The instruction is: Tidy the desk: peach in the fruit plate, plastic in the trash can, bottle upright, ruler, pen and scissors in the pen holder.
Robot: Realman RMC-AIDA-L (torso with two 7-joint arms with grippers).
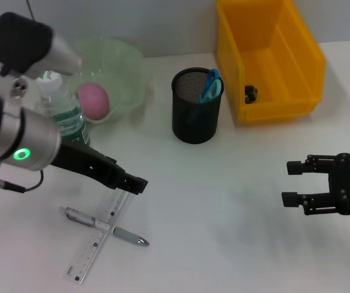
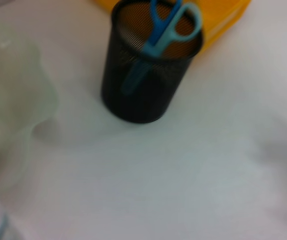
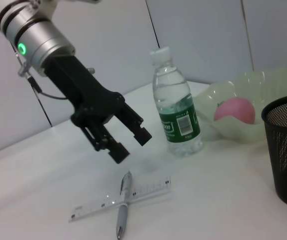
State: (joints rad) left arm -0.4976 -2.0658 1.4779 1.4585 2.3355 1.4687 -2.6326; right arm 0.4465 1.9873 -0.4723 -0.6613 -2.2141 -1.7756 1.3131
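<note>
1. the left gripper (image 1: 139, 185) hangs well above the table (image 1: 224, 207), over the upper end of the ruler (image 1: 97, 235). the right wrist view shows what the head view hides: its fingers (image 3: 141, 134) are spread apart with nothing between them.
2. the ruler lies flat on the table with the pen (image 1: 105, 226) crossing over it; the right wrist view gives the same cross from the side, pen (image 3: 123, 205) on top of ruler (image 3: 121, 198), both below the left gripper (image 3: 131, 144).
3. the bottle (image 1: 62, 110) stands upright beside the fruit plate (image 1: 126, 67), partly hidden by the left arm in the head view; the right wrist view shows it whole, white cap on, green label, water inside (image 3: 177, 111).
4. the peach (image 1: 92, 100) sits inside the fruit plate.
5. the scissors (image 1: 210, 85) stand in the black mesh pen holder (image 1: 196, 116), blue handles up; the left wrist view looks down on them, handles (image 2: 171, 25) leaning on the holder's rim (image 2: 133, 107).
6. only the head view shows inside the yellow trash can (image 1: 272, 61), with a small dark thing on its floor, too small to tell what it is.
7. the right gripper (image 1: 292, 183) hovers over bare table well right of the pen holder, jaws wide apart and holding nothing.
</note>
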